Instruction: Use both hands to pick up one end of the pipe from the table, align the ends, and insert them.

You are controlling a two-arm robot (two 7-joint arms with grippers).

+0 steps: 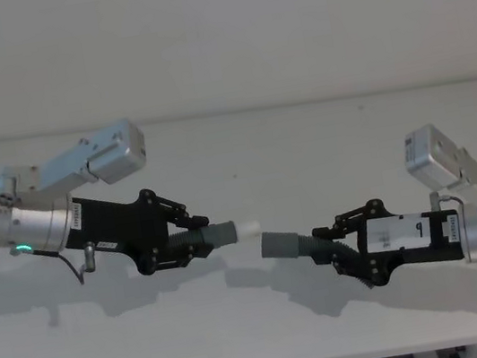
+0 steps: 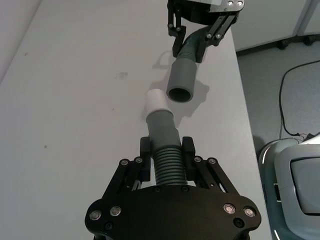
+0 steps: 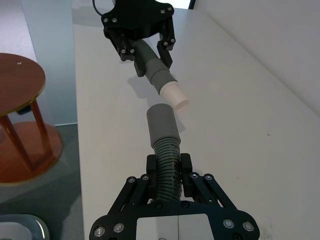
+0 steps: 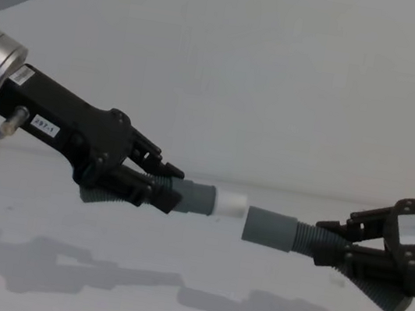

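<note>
Two pipe halves clamped by their ribbed middles, left gripper (image 1: 201, 239) and right gripper (image 1: 329, 245) presenting white spigot (image 1: 246, 228) to open cuff (image 1: 278, 244), ends nearly touching for insertion.

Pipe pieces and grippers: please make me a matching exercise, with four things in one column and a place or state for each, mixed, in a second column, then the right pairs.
Things
1. left gripper
2. right gripper
3. white tip
4. open grey cuff

Places or states
A. hollow end of the pipe piece held by the right gripper
B. shut on the ribbed part of the pipe piece with the white tip
C. faces the open cuff, a gap between them
D. shut on the ribbed part of the pipe piece with the open cuff

Pairs: 1-B, 2-D, 3-C, 4-A
</note>
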